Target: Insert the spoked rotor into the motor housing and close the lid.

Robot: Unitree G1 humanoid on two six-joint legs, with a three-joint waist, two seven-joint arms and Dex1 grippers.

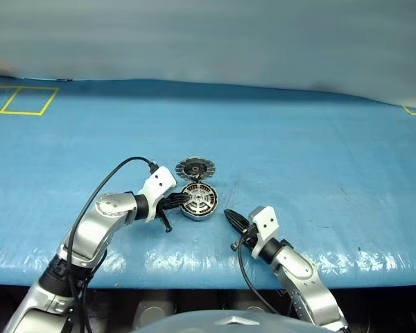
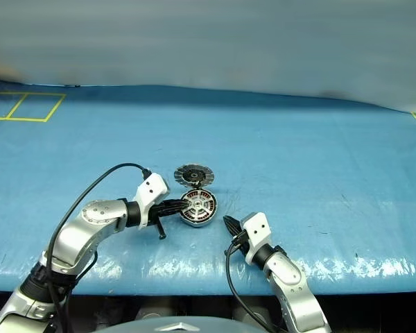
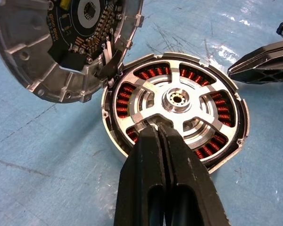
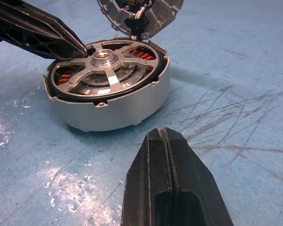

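Left pincer (image 3: 159, 126) is clenched, its black tips pressed together on a silver spoke of the spoked rotor (image 3: 179, 101), which sits inside the motor housing (image 4: 113, 110) with copper windings showing between the spokes. Joined at the housing's far edge, the lid (image 1: 196, 168) stands swung open, its inner face toward the robot. Right pincer (image 4: 166, 134) is clenched on nothing, resting near the housing and apart from it. Everything sits on the desk (image 1: 319, 166), covered in blue sheeting that is scratched and glossy toward the near edge, with yellow taped lines (image 1: 21, 100) at the far left corner. Behind it runs a plain pale grey wall (image 1: 208, 41).
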